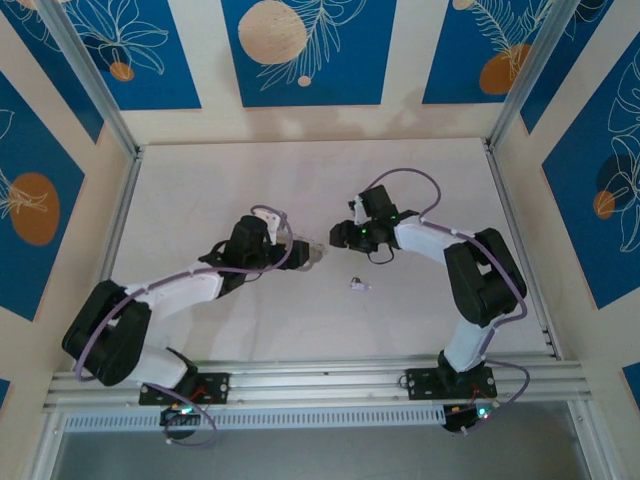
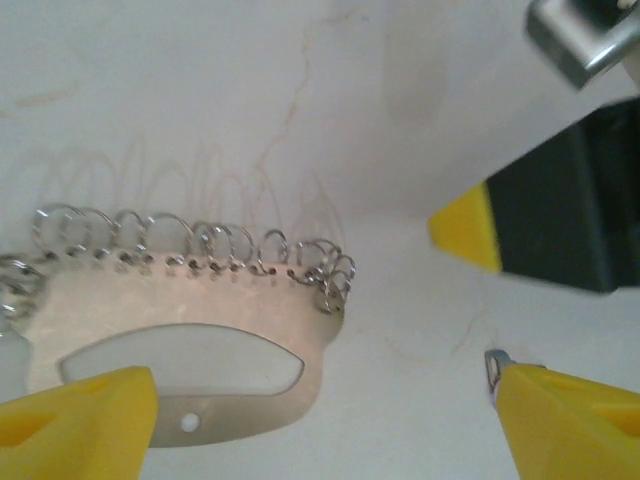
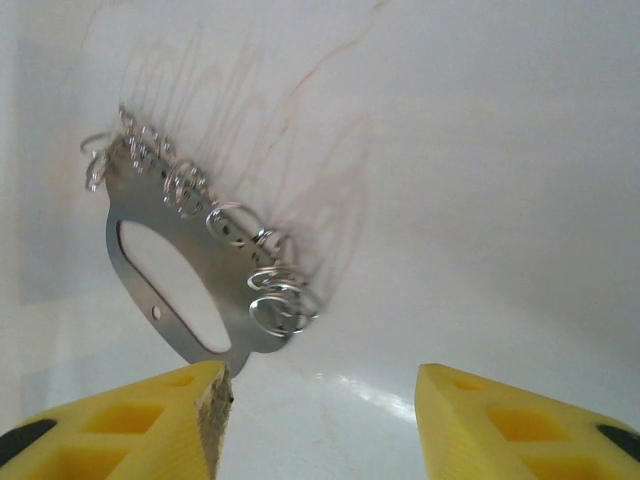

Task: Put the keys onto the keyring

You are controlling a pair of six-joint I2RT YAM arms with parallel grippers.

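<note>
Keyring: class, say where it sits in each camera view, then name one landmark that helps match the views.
Top external: the keyring near the picture's centre, up-left of a small loose key.
Left wrist: lower left, its corner behind the left gripper's finger.
Right wrist: left of centre, above the right gripper's finger.
Shared landmark: its fringe of wire rings.

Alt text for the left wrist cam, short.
A flat metal keyring, small wire loops fringing its top edge, has one corner behind a yellow fingertip of the wide-open left gripper. A yellow-tipped black finger of the right gripper juts in from the right.
</note>
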